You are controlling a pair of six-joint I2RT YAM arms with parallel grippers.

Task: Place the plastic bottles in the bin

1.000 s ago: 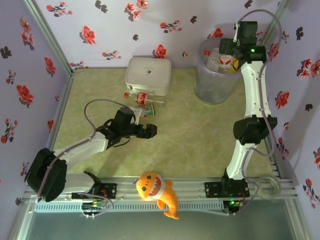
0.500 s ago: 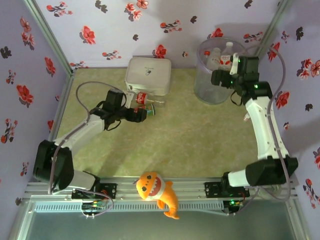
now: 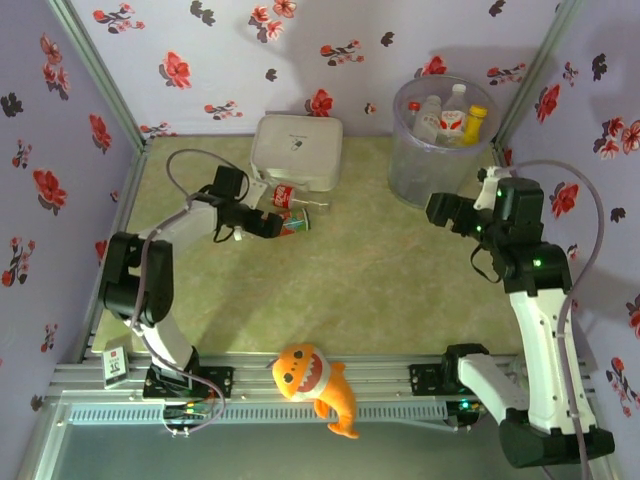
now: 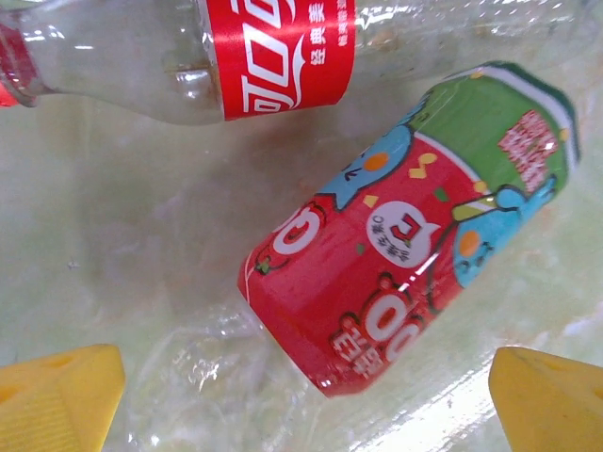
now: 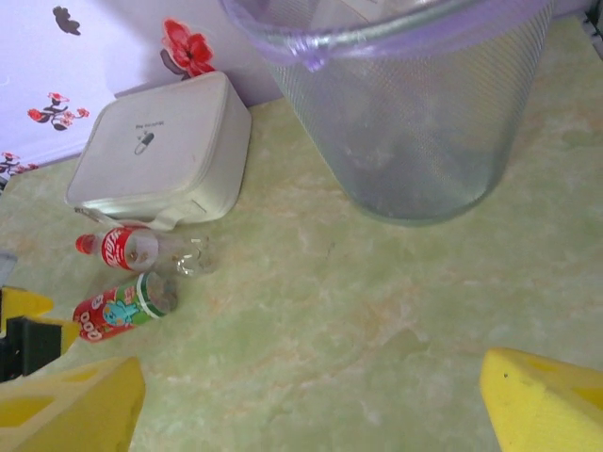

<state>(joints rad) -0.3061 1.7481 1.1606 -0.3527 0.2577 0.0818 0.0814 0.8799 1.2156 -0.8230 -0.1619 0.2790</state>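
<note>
Loose bottles [image 3: 283, 196]: two are lying on the worktop [image 3: 380, 270] beside the box [image 3: 296, 150], not yet binned.
Bin [image 3: 425, 170]: is standing far right, holding several bottles.
Left jaws: are gaping wide, empty, flanking the cartoon-label bottle [image 4: 415, 235] for a grasp.
Right jaws: are gaping wide, empty, hanging near the bin.

right claw [image 3: 434, 209] has drawn back from the bin [image 3: 425, 172]; left claw [image 3: 276, 223] has reached out to the bottles [image 3: 289, 198].

Between the wide-apart yellow fingertips [image 4: 58, 394] lies a red-and-green labelled clear plastic bottle [image 4: 415, 235]; beyond it, a red-labelled clear bottle [image 4: 273, 52].
</note>
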